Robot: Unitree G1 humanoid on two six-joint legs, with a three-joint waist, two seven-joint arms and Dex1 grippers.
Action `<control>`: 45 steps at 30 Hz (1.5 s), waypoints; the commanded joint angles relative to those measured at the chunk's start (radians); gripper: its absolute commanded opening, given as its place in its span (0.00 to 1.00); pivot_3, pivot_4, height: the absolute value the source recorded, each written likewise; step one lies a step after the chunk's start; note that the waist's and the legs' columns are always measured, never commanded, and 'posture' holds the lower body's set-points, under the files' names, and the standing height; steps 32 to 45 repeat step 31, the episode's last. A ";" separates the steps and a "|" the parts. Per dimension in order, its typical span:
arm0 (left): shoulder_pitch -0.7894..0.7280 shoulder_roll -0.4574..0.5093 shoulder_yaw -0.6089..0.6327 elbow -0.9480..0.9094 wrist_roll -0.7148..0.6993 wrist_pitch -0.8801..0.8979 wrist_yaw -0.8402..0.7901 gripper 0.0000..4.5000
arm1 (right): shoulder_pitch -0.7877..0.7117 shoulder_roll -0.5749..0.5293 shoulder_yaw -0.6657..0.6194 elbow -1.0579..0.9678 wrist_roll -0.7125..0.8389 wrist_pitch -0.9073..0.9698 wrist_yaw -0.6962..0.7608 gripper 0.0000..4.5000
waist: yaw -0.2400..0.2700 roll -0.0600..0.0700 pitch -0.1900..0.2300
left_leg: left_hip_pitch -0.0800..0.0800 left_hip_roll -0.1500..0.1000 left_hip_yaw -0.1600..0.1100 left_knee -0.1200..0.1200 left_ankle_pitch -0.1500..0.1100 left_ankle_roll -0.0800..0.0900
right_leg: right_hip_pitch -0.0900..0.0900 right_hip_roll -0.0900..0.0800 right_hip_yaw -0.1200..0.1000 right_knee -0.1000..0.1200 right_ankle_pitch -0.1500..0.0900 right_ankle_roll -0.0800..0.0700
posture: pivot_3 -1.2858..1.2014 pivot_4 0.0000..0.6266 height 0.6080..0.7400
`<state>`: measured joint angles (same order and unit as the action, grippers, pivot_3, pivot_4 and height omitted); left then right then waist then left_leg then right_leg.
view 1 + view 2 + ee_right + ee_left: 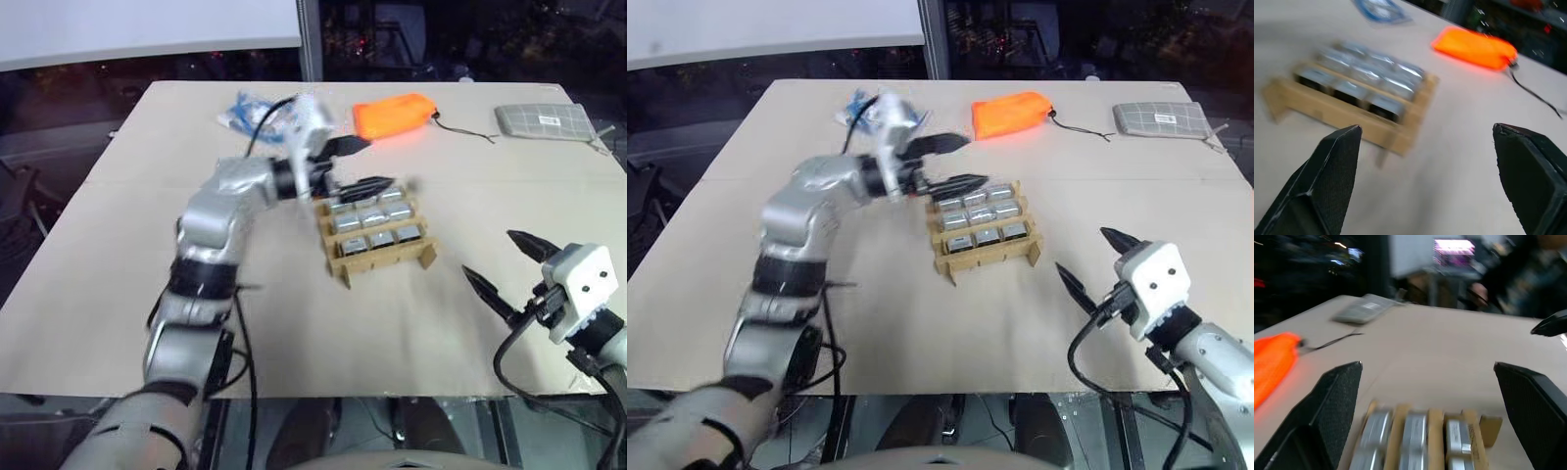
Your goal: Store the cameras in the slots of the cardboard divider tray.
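The cardboard divider tray (pixel 345 268) stands in the middle of the table with several silver cameras (pixel 377 218) filling its slots. My left gripper (pixel 355 166) hovers open just above the tray's far left corner, nothing between its fingers. In the left wrist view the cameras (pixel 1413 433) lie below the spread fingers (pixel 1327 406). My right gripper (pixel 502 262) stands open near the table's front right, apart from the tray. The right wrist view looks between its fingers (pixel 1334 166) at the tray (pixel 1342 115) and the cameras (pixel 1369 73).
An orange pouch (pixel 394 115) with a black cord lies behind the tray. A grey flat pouch (pixel 544 120) sits at the back right. A blue and white plastic bag (pixel 257 110) lies at the back left, behind my left arm.
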<state>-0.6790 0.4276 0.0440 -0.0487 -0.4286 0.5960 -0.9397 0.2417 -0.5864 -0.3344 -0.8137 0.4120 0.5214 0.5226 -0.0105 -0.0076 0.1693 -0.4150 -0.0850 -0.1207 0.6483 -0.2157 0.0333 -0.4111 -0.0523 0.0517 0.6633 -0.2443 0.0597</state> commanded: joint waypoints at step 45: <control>0.822 0.187 0.474 -0.423 -0.240 -0.054 0.154 1.00 | 0.027 -0.152 -0.188 0.420 0.042 -0.189 0.294 0.97 | 0.025 0.001 -0.001 | 0.002 0.001 0.000 -0.001 -0.002 0.003 | 0.003 -0.002 -0.001 -0.002 0.000 -0.001 | 0.52 0.24 1.00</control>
